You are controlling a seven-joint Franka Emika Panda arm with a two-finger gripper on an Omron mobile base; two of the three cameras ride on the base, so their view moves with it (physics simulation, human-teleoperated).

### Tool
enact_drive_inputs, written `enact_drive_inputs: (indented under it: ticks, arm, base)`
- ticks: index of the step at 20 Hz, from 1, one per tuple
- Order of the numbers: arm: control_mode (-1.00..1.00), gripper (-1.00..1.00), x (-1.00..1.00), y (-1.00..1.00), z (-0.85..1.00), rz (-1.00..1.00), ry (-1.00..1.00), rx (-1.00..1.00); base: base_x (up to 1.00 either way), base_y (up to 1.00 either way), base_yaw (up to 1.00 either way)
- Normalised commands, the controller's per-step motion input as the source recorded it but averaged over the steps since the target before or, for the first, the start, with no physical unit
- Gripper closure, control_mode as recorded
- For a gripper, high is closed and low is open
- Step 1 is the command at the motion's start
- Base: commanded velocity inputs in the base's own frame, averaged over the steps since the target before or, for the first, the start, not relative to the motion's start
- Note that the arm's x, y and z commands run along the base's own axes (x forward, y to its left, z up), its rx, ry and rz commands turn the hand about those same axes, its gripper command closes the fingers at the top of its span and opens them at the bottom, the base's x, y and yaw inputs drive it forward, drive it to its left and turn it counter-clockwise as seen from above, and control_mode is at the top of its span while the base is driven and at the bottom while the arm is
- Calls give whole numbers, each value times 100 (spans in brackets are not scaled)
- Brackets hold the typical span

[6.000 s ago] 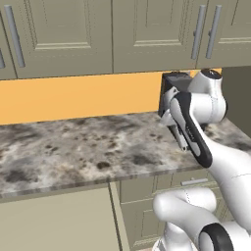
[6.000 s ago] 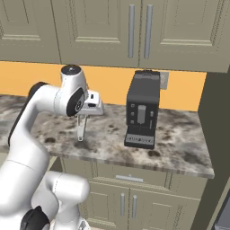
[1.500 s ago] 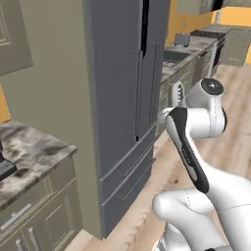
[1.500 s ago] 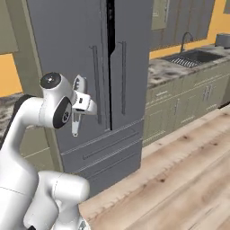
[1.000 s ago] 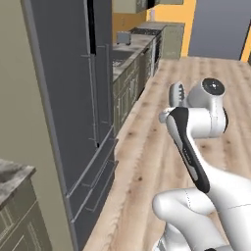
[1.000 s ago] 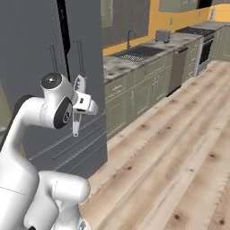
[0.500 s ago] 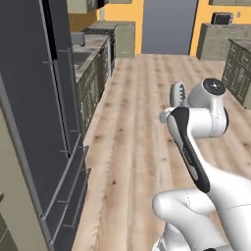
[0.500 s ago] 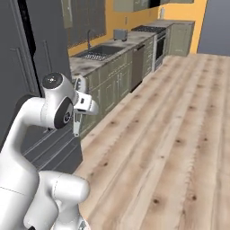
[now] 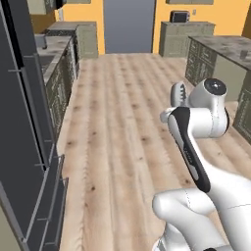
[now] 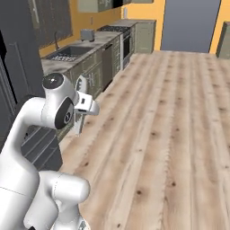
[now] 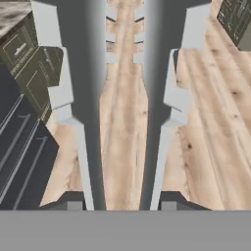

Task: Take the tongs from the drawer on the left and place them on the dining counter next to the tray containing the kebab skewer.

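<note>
My gripper [image 11: 122,198] is shut on the tongs [image 11: 88,98], slim pale grey metal. Their two long arms run up the hand view from my fingertips [image 11: 73,200], scalloped tips at the top. From the left base camera a scalloped tip of the tongs [image 9: 177,94] sticks up beside the arm's wrist. In the right base view the tongs [image 10: 81,86] stand nearly upright in the gripper [image 10: 85,107], held high over the wooden floor. A granite-topped counter [image 9: 223,45] with a sage base lies far right; whether it is the dining counter I cannot tell. Drawer, tray and kebab skewer are out of view.
A dark fridge [image 9: 22,122] stands close on the left. Beyond it runs a wall counter with a sink [image 10: 69,50], a toaster [image 10: 86,34] and a stove [image 10: 112,28]. Open wooden floor [image 9: 122,122] stretches ahead to a grey door [image 9: 128,24].
The whole scene has swung as the base turned: the fridge slid to the left edge and the open floor now lies ahead. Arm and held tongs keep the same pose.
</note>
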Motion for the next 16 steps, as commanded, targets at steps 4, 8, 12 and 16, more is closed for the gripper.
enact_drive_inputs:
  ticks: [4,8,12,16]
  arm:
    - [100,100,0,0,0,0,0,0]
    - [100,100,0,0,0,0,0,0]
    - [100,100,0,0,0,0,0,0]
    - [100,100,0,0,0,0,0,0]
  base:
    - [0,-3,-31]
    - [2,-3,-30]
    - [3,-13,-31]
    - [3,-24,-33]
